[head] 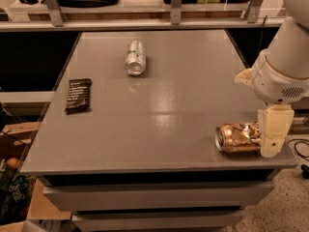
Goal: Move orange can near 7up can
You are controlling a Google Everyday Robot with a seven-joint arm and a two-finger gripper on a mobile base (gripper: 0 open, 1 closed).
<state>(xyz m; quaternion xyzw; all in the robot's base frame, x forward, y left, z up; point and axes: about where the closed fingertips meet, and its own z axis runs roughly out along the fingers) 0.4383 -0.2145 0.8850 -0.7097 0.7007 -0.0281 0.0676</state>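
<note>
The orange can (237,138) is laid at the lower right of the bench (159,110), with the gripper (273,134) at its right end. The gripper is spread. The 7up can (135,57) is seen upper centre.

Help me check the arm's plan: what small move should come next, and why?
Probably ease the gripper leftward over the orange can to take hold. The gripper sits at that can's right end near the front right corner of the table, the can lies on its side, and the 7up can lies far off toward the back left.
</note>
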